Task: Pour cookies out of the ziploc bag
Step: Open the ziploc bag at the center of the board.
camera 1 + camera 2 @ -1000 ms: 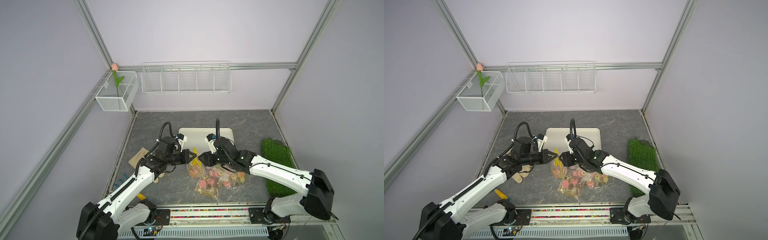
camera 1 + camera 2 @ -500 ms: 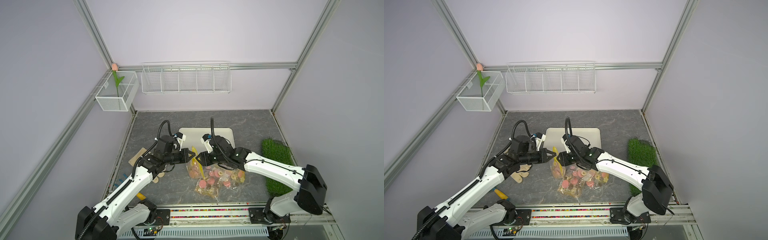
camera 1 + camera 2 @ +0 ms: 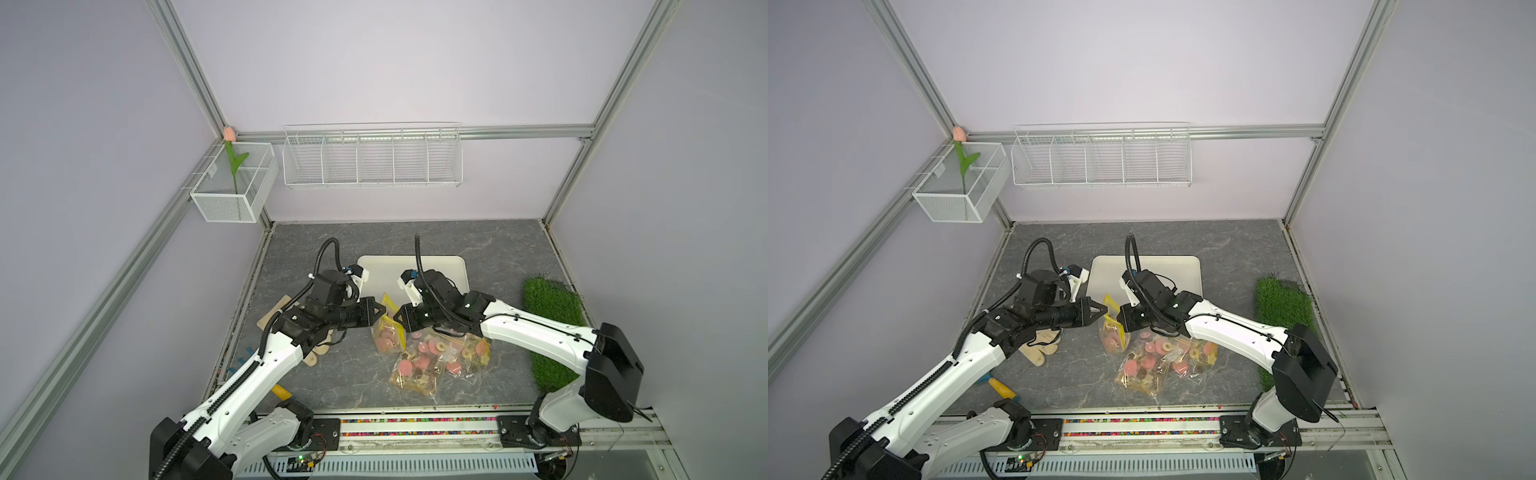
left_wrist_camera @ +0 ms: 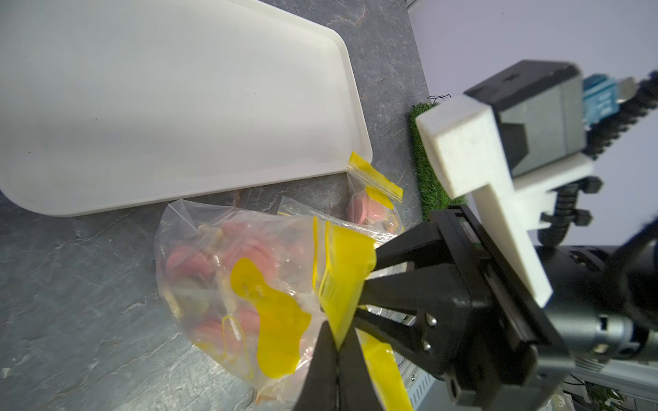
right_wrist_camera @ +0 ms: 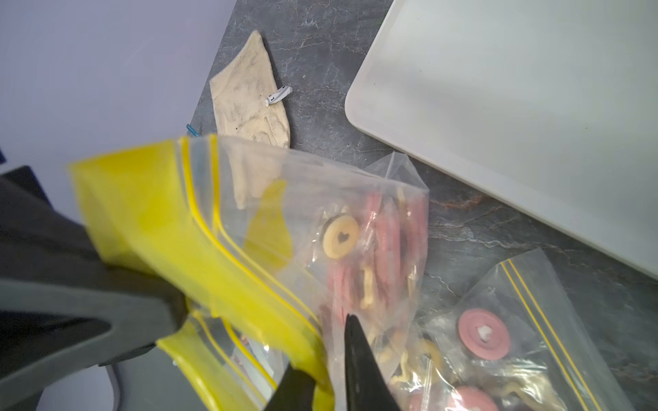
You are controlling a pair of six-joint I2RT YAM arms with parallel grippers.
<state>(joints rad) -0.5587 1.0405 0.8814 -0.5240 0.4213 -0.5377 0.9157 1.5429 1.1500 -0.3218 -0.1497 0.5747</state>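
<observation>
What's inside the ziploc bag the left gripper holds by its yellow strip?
Inside the ziploc bag: cookies, mostly pink discs stacked on edge, plus a beige round with a heart-shaped hole. The yellow patch and the stack itself hide whatever lies deeper.

Clear ziploc bag (image 3: 388, 330) with a yellow zip strip: top edge lifted, bottom resting on the grey surface (image 3: 332, 374). The cookies (image 5: 340, 237) are all inside it. Pink discs bunch low, and a beige round with a heart-shaped hole presses against the film. Neighbouring bags (image 3: 436, 361) of cookies lie just beside.
</observation>
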